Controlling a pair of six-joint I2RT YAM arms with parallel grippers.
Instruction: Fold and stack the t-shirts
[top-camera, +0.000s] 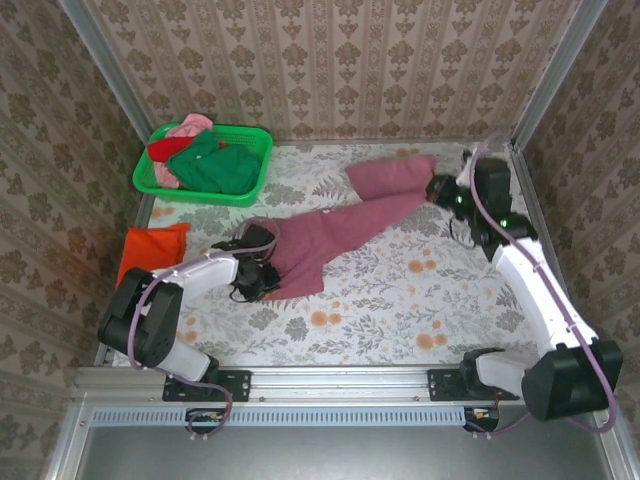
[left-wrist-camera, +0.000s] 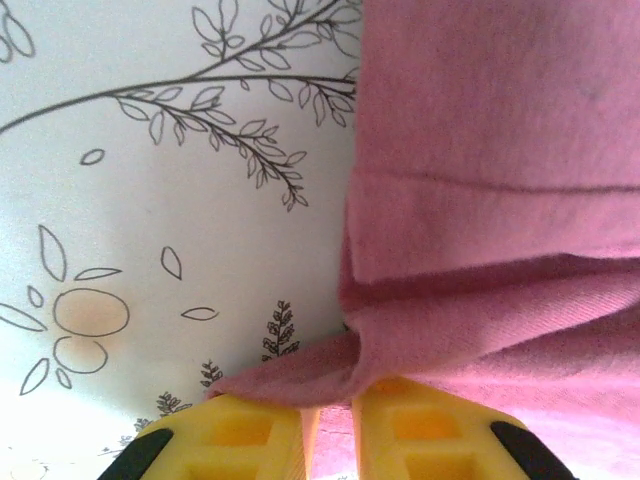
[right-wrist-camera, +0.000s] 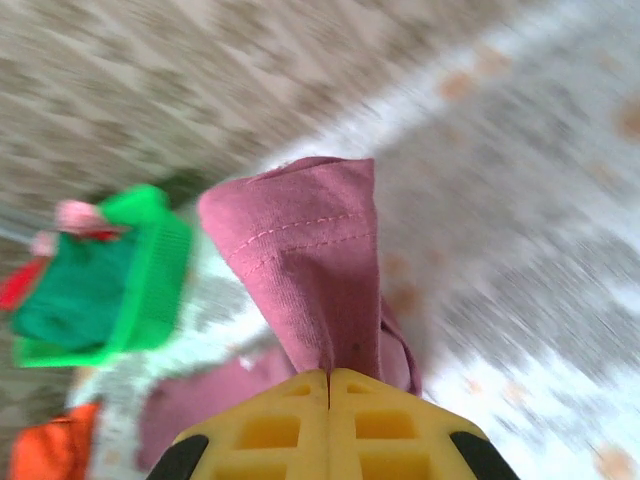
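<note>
A maroon t-shirt (top-camera: 335, 222) lies stretched in a long band across the flowered table, from the left middle to the back right. My left gripper (top-camera: 262, 270) is part open at its near-left edge; in the left wrist view the yellow fingers (left-wrist-camera: 250, 435) stand slightly apart at a fold of the pink-maroon cloth (left-wrist-camera: 500, 150) low over the table. My right gripper (top-camera: 438, 190) is shut on the far end, and the hemmed cloth (right-wrist-camera: 310, 260) rises from between its closed fingers (right-wrist-camera: 400, 425). An orange-red t-shirt (top-camera: 150, 250) lies folded at the left edge.
A green plastic basket (top-camera: 258, 172) stands at the back left, holding a green shirt (top-camera: 215, 165), a red one (top-camera: 165, 150) and a pink one (top-camera: 192, 124). Patterned walls close in three sides. The metal rail with both arm bases runs along the near edge.
</note>
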